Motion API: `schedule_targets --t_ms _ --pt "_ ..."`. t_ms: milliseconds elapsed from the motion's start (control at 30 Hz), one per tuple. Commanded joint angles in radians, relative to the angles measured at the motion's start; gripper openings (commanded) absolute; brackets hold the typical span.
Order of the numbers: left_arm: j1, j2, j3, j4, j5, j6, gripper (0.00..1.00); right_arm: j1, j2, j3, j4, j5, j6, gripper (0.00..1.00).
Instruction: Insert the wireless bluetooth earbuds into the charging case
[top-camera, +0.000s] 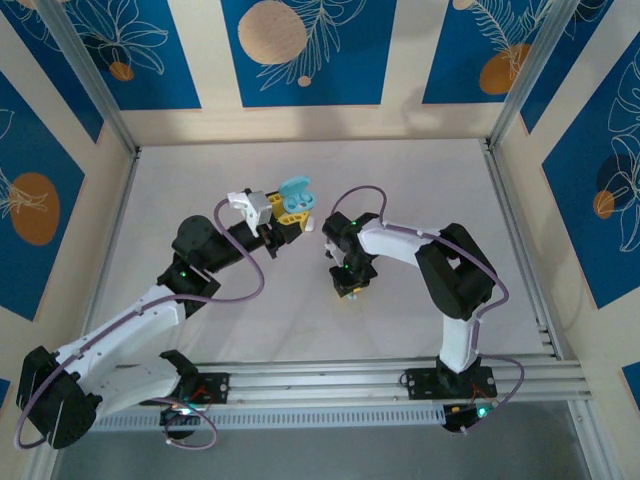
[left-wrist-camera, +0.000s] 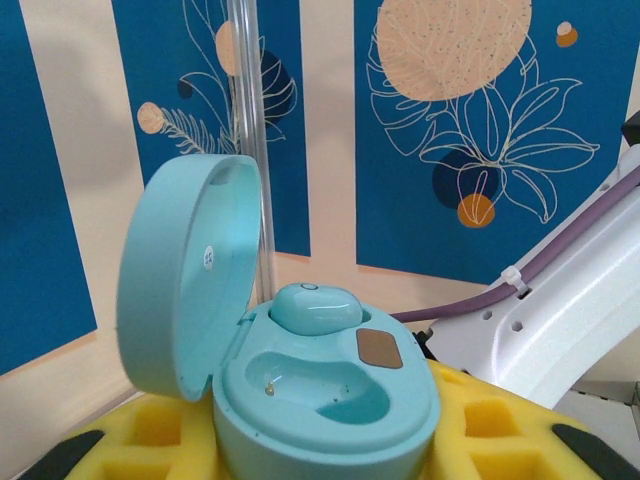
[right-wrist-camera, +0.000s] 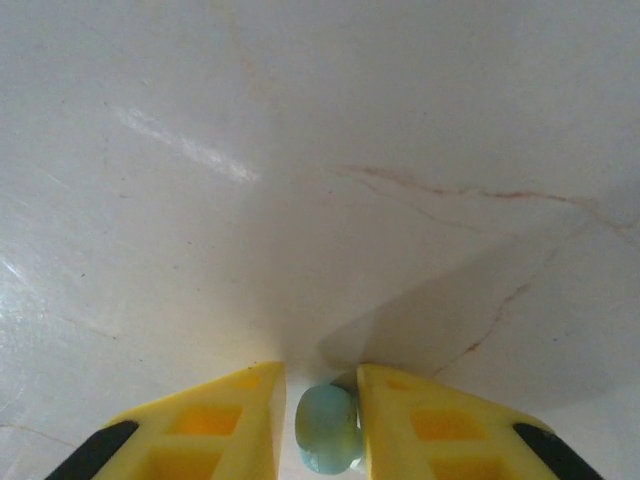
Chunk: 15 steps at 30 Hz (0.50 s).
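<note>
We see left gripper (top-camera: 284, 214) clamping open charging case (left-wrist-camera: 330, 400); right gripper (right-wrist-camera: 322, 388) straddles earbud (right-wrist-camera: 328, 430), firm pinch unclear; we fear it slipping onto table (right-wrist-camera: 300, 150) on lift

Plain white matte tabletop (top-camera: 300, 320) between blue painted wall panels (top-camera: 300, 40)
The tabletop shows faint reddish scratch lines (right-wrist-camera: 480, 192) and a soft glare; the panels carry white leaf drawings and orange circles and alternate with cream strips (top-camera: 208, 50), and silver aluminium posts (top-camera: 95, 85) stand at the back corners
</note>
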<state>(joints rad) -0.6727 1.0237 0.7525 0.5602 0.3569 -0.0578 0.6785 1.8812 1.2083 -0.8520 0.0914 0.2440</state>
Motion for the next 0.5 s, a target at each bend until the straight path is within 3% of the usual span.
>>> schedule_targets --t_ms 0,467 --pt "-0.007 -0.006 0.010 0.023 -0.010 -0.014 0.35 0.013 -0.001 -0.016 -0.046 0.014 0.013 0.28" --pt "-0.008 0.000 0.018 0.023 -0.003 -0.017 0.35 0.086 0.021 -0.006 -0.102 0.129 -0.025 0.29"
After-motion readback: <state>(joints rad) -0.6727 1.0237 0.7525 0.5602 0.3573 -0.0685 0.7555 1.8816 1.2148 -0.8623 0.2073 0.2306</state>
